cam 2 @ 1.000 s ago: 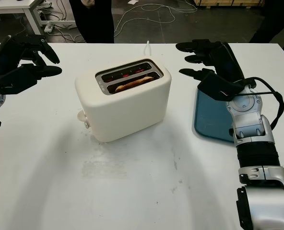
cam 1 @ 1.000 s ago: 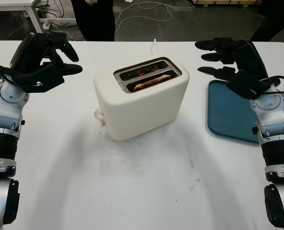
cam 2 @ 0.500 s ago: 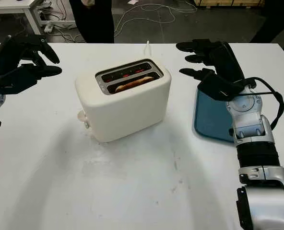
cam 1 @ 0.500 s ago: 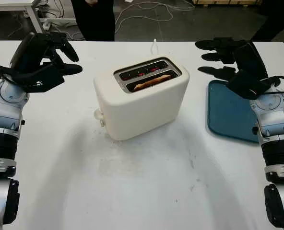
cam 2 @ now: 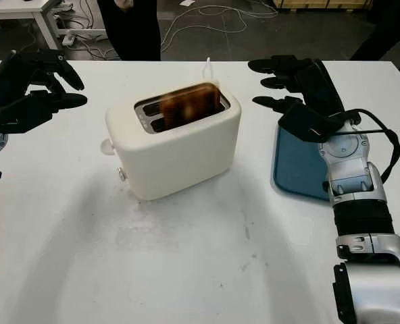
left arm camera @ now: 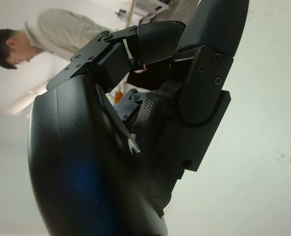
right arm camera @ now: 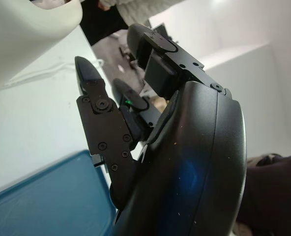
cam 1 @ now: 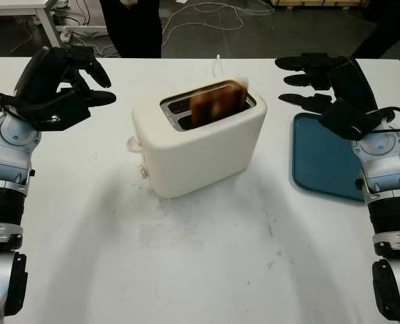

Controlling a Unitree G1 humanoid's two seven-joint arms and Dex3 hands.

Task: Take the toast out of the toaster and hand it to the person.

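1. Left eye view: a cream toaster [cam 1: 198, 145] stands near the middle of the white table [cam 1: 207, 263]. A browned slice of toast [cam 1: 217, 104] sticks up out of the slot nearer the robot, blurred. The left hand [cam 1: 65, 84] is raised over the table's left side, well apart from the toaster, closed and holding nothing. The right hand [cam 1: 318, 81] is up near the far right of the table, above the far end of a blue tray [cam 1: 321, 158], open with nothing in it.
2. Right eye view: the same layout; a white cord [cam 2: 207, 67] runs from behind the toaster toward the far edge. A person in dark clothing [cam 2: 129, 27] stands beyond the far edge.
3. Left wrist view: the left hand's black shell and fingers [left arm camera: 160, 39] are seen close, nothing between them, with the table surface beside them and a person in a light top [left arm camera: 57, 34] behind.
4. Right wrist view: the right hand's fingers [right arm camera: 94, 93] hang above the tray's corner, with the toaster's cream body at one side.
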